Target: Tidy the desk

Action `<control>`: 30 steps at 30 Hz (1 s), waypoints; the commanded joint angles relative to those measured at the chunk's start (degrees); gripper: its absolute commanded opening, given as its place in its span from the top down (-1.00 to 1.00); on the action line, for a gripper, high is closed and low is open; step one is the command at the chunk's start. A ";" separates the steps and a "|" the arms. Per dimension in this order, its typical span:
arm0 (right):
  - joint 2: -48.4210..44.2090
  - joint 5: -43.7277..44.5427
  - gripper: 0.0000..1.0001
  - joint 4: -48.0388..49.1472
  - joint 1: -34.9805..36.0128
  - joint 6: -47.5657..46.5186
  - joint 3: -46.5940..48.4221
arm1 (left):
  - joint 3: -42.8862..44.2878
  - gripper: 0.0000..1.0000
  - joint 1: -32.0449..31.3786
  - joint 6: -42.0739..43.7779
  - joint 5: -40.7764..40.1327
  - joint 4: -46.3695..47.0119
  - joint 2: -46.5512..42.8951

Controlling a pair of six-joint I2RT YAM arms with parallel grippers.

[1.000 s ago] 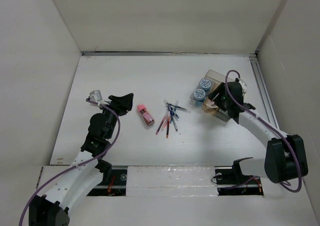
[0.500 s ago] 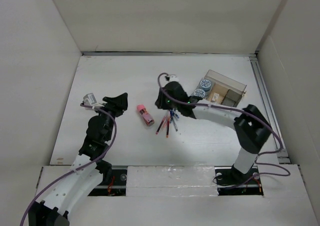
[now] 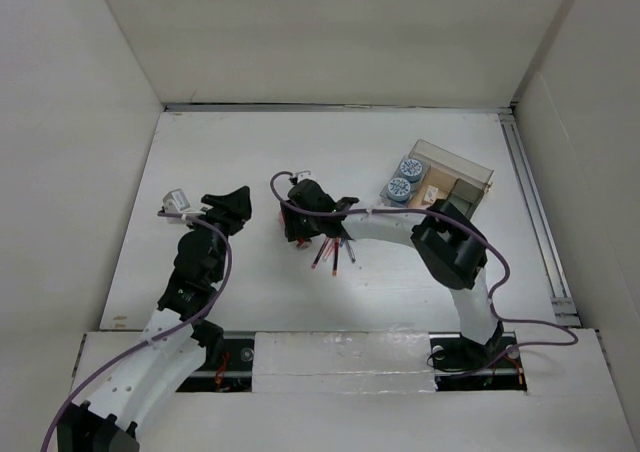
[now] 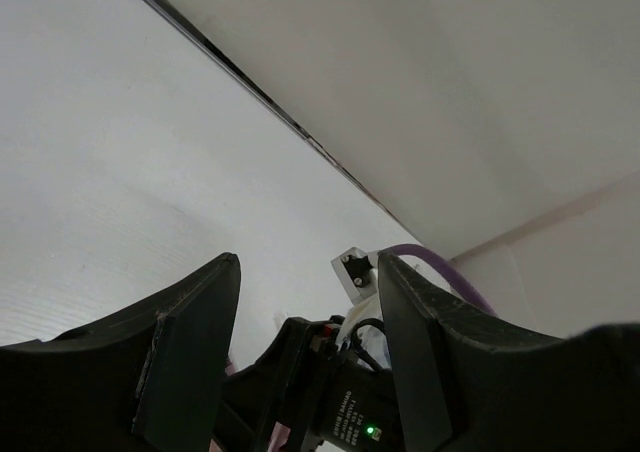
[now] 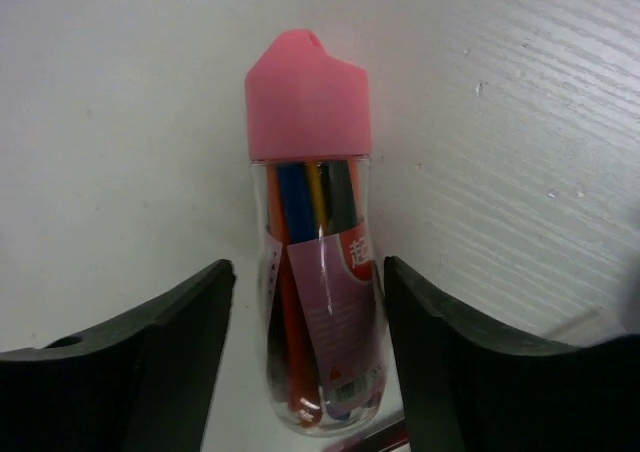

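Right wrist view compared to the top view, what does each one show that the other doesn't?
Only the wrist view clearly shows a pink-capped clear tube of coloured pens, framed by the open fingers of the right hand. Only the top view: the clear tray, the left hand. Both: the white desk and the right hand.

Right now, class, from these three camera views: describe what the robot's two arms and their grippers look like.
Both arms pair white links with black joint housings. The left arm has rows of small holes in its lower white link; the right arm looks plain. A purple cable runs along each arm. The left gripper and right gripper have broad, curved, matte-black fingers.
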 commanded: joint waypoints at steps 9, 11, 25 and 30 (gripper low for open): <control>1.11 -2.01 0.80 0.45 -0.05 1.29 2.81 | 0.29 -0.07 -0.16 0.54 -0.27 1.10 -0.79; -1.44 -2.80 0.86 3.26 -1.10 2.86 1.05 | 0.73 -0.07 -0.16 0.54 1.04 0.83 -0.96; -44.23 16.17 0.84 0.39 -22.89 16.57 -28.39 | 0.56 -0.07 -0.16 1.94 6.32 4.25 0.62; -59.16 19.00 0.83 -5.95 -34.48 19.57 -38.93 | 1.17 -0.08 -0.16 2.65 6.58 4.69 3.42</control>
